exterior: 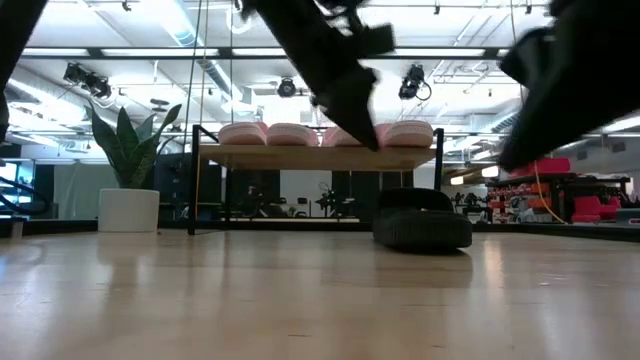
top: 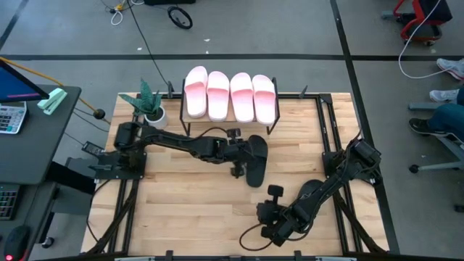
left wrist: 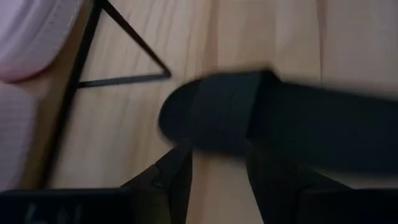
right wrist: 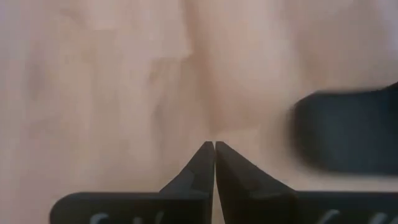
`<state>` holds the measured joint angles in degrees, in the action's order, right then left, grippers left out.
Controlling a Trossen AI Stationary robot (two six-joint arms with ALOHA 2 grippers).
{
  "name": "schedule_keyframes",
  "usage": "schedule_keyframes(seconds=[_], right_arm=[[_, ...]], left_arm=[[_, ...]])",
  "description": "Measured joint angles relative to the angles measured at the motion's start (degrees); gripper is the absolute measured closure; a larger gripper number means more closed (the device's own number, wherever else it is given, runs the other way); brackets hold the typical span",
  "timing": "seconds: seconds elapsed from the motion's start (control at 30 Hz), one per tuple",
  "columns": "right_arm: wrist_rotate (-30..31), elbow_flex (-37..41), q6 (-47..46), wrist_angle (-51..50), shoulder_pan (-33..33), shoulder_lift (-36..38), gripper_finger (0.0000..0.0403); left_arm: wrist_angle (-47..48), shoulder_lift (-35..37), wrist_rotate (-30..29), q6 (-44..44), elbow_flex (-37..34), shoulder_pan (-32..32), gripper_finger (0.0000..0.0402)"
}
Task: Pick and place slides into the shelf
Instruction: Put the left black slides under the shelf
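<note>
Nearest the camera, the right gripper rests low over the table's near edge, its fingers pressed together and holding nothing. Farther back, the left gripper, fingers parted, hovers well above a black slide lying just in front of the shelf, whose top carries four pink slides.

Four slides sit side by side on the shelf at the worktop's back edge; a potted plant stands left of it; seemingly one slide lies before it, mid-worktop
</note>
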<state>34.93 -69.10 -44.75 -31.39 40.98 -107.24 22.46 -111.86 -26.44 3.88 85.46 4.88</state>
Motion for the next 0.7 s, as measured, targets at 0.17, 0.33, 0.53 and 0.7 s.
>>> schedule_keyframes(seconds=[0.17, 0.33, 0.53, 0.7], right_arm=[[8.0, 0.0, 1.1, 0.3, -2.9, 0.0, 0.0383], [7.8, 0.0, 1.5, 1.8, -4.1, 0.0, 0.0383], [10.6, 0.0, 2.2, 5.8, -0.4, 0.0, 0.0396], [16.8, 0.8, -4.0, 6.2, 4.9, 0.0, 0.0395]], left_arm=[[16.5, 8.0, 0.0, -1.7, 0.0, 1.7, 0.0262], [27.9, 17.8, -0.3, -10.3, 0.0, 3.3, 0.0272], [34.3, 27.4, -0.5, -11.7, 0.0, 5.5, 0.0275], [37.9, 33.4, -1.1, -12.3, 0.0, 6.4, 0.0267]])
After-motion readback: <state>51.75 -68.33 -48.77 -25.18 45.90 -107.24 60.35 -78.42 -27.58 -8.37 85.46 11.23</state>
